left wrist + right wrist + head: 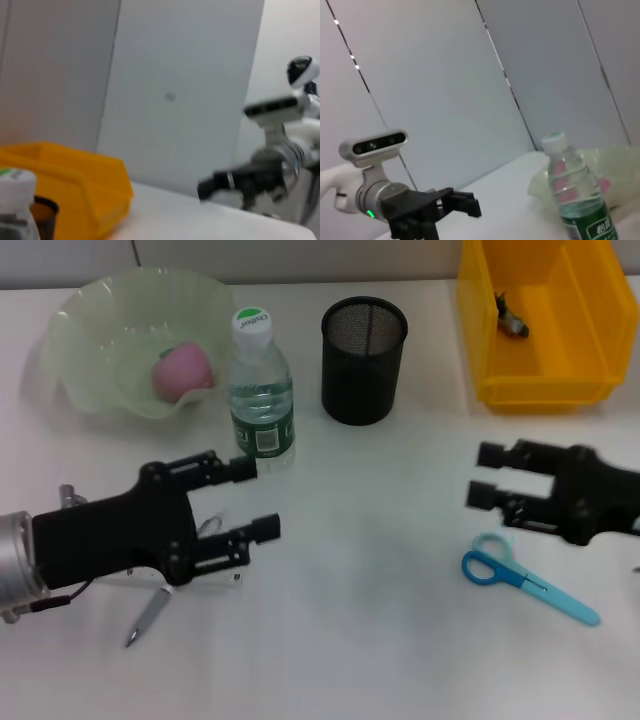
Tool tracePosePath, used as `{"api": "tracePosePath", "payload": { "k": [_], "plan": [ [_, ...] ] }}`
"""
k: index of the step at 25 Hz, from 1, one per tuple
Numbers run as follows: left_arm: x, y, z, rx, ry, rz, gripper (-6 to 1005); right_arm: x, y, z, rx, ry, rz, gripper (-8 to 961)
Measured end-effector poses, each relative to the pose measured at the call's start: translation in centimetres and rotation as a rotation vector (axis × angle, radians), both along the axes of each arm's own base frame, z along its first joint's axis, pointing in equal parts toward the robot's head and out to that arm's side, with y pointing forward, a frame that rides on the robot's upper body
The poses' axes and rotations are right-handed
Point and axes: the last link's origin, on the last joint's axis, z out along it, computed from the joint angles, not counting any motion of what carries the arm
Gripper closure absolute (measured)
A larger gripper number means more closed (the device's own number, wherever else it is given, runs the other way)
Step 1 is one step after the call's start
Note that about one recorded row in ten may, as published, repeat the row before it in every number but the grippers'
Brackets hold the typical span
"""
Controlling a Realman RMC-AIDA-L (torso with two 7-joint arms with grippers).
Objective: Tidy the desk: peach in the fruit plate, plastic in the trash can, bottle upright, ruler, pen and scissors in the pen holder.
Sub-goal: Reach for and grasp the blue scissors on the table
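Note:
A pink peach (182,370) lies in the pale green fruit plate (90,310) at the back left. A clear water bottle (262,390) with a green label stands upright beside the plate. The black mesh pen holder (364,360) stands empty-looking at the back centre. Blue scissors (525,575) lie flat at the right. A grey pen (148,618) and a pale flat ruler (205,582) lie under my left arm, partly hidden. My left gripper (257,498) is open and empty just in front of the bottle. My right gripper (484,474) is open and empty, just behind the scissors.
A yellow bin (545,390) at the back right holds a small dark scrap (513,320). The left wrist view shows the bin (75,175), the bottle cap (15,182) and my right gripper (215,187). The right wrist view shows the bottle (575,195) and my left gripper (467,205).

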Motion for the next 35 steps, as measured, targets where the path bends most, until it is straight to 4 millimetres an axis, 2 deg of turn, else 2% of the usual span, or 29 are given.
{"api": "tracePosePath", "payload": {
  "k": [5,8,9,10,15,19,20,21,24,25,26,35],
  "plan": [
    [0.4,0.8,-0.6,-0.08,0.066,0.013,302,-1.7,1.3,5.3,-0.079,-0.072,-0.008,328],
    [0.4,0.9,-0.7,-0.084,0.073,0.013,302,-3.1,2.6,8.5,-0.127,-0.156,-0.084,329],
    [0.4,0.9,-0.7,-0.084,0.073,0.013,302,-3.4,2.8,9.0,-0.138,-0.181,-0.106,330],
    [0.3,0.9,-0.9,-0.082,0.082,0.012,302,-4.6,3.5,10.3,-0.15,-0.256,-0.155,331],
    [0.1,0.8,-0.9,-0.074,0.082,0.025,302,-6.4,4.4,11.5,-0.169,-0.431,-0.21,334],
    [-0.1,0.9,-1.0,-0.07,0.089,0.034,302,-8.0,5.1,11.0,-0.257,-0.574,-0.235,336],
    [-0.1,0.9,-1.0,-0.069,0.089,0.034,302,-8.5,5.6,10.2,-0.301,-0.659,-0.277,337],
    [-0.1,0.9,-1.0,-0.066,0.092,0.038,302,-8.5,5.6,10.2,-0.301,-0.659,-0.277,338],
    [-0.2,1.1,-1.1,-0.058,0.099,0.047,303,-9.3,6.0,8.4,-0.36,-0.802,-0.287,339],
    [-0.3,1.1,-1.1,-0.057,0.1,0.048,303,-9.8,6.0,7.0,-0.386,-0.873,-0.27,340],
    [-0.3,1.1,-1.1,-0.056,0.101,0.049,303,-9.8,6.0,7.0,-0.386,-0.873,-0.27,341],
    [-0.3,1.1,-1.1,-0.055,0.104,0.052,303,-10.4,5.8,2.4,-0.415,-1.108,-0.237,346]
  ]
}}
